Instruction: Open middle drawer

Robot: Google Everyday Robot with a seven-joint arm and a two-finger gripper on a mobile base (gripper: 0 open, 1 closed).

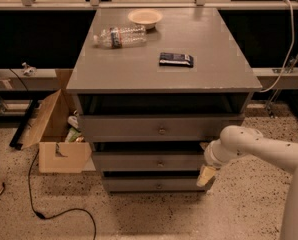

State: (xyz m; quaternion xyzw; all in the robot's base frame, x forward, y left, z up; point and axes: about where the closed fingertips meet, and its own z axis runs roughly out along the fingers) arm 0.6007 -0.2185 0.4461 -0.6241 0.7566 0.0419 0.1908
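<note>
We see a speckled stone floor (pixel 249 209) and, standing on it in front of a dark back wall, a grey cabinet (pixel 154 66) with three drawer fronts stacked below its flat top. On that top lie a clear plastic bottle (pixel 120 36) on its side, a shallow pale bowl (pixel 145 18) just behind it, and a dark flat packet (pixel 176 59) well apart from both, towards the right. To the left of the cabinet an open cardboard box (pixel 54 139) sits on the floor, and a black cable (pixel 54 211) snakes in front of it.

The middle drawer (pixel 139 162) is the second front down, below the tall top drawer (pixel 129 128) and above the narrow bottom drawer (pixel 139 185). Its small round knob (pixel 161 163) sits at the centre of the front. A dark gap shows above each of the three fronts.

The white arm (pixel 264 146) comes in from the right edge and bends down at the cabinet's right front corner. The gripper (pixel 205 176) hangs there, a cream-coloured tip pointing down, just beside the right end of the middle drawer and level with the gap between it and the bottom drawer, well apart from the knob. The gripper is fully open, and we cannot tell whether it touches the drawer front.
</note>
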